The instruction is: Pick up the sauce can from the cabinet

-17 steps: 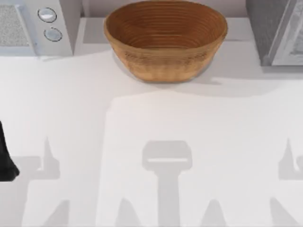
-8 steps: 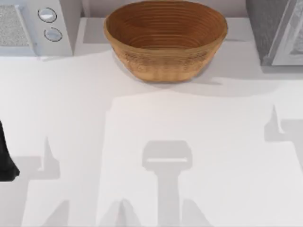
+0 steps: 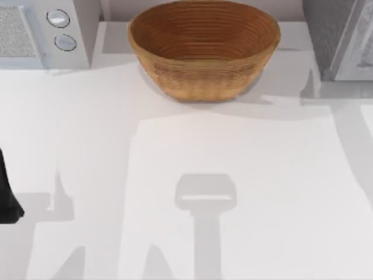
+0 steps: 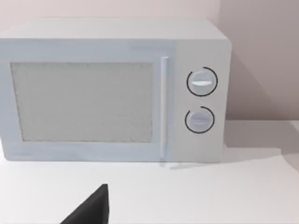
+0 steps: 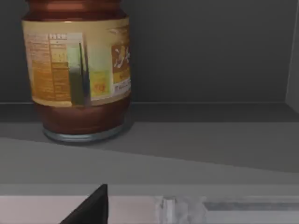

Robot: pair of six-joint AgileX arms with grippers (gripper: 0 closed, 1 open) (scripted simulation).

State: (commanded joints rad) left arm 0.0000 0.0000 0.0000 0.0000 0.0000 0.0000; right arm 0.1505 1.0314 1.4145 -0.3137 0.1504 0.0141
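The sauce can point(image 5: 77, 70) stands upright on the grey shelf of the cabinet point(image 5: 210, 140) in the right wrist view. It has a tan-yellow label and dark red-brown glass above and below it. A black part of my right gripper point(image 5: 91, 207) shows in front of the shelf's edge, short of the can and apart from it. The cabinet point(image 3: 338, 41) sits at the table's far right in the top view. My left gripper point(image 3: 7, 198) is parked at the table's left edge, and its black tip point(image 4: 91, 210) faces the microwave.
A big woven brown basket point(image 3: 204, 49) stands at the back middle of the table. A white microwave point(image 3: 44, 32) with two round dials occupies the far left corner, its door point(image 4: 84, 102) shut. Arm shadows lie on the white tabletop point(image 3: 175, 146).
The right arm's shadow has slid from the table's near right up to the cabinet at the far right. The left arm has stayed put.
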